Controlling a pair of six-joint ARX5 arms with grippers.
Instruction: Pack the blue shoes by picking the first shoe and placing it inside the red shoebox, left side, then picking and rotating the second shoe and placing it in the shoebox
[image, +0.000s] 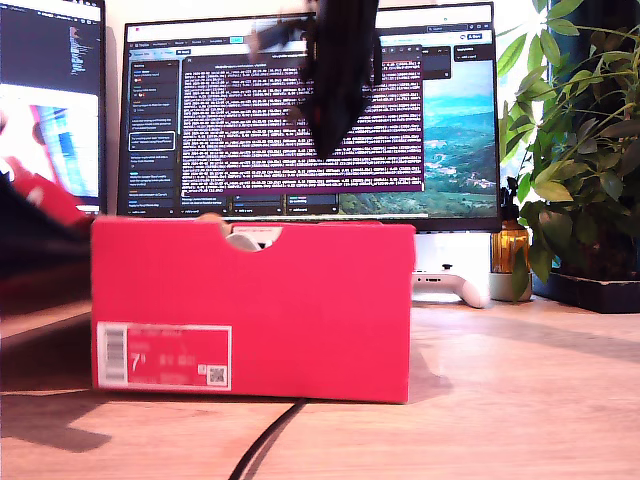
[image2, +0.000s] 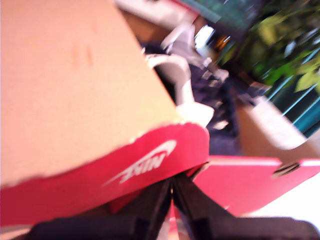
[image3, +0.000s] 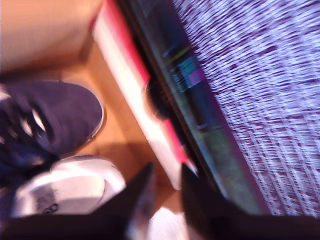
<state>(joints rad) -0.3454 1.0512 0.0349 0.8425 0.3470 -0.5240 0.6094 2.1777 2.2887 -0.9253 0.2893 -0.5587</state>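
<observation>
The red shoebox (image: 300, 310) stands on the wooden table in the middle of the exterior view, and a white bit of a shoe (image: 245, 240) shows through its notch. Both blue shoes lie inside: a navy toe (image3: 65, 115) beside a white heel end (image3: 70, 190). My second gripper (image3: 167, 185) hangs blurred above the box (image: 328, 140), with a narrow empty gap between its fingers. My first gripper (image2: 172, 187) is shut on the edge of the red lid (image2: 150, 160), which is tilted up over the shoes (image2: 200, 85). The lid (image: 45, 195) is a red blur at the exterior view's left.
A large monitor (image: 300, 110) stands close behind the box, and a second screen (image: 50, 100) is at the exterior view's left. A plant (image: 580, 150), an amber bottle (image: 510, 245) and a white controller (image: 450, 285) are at that view's right. A black cable (image: 265, 440) runs forward.
</observation>
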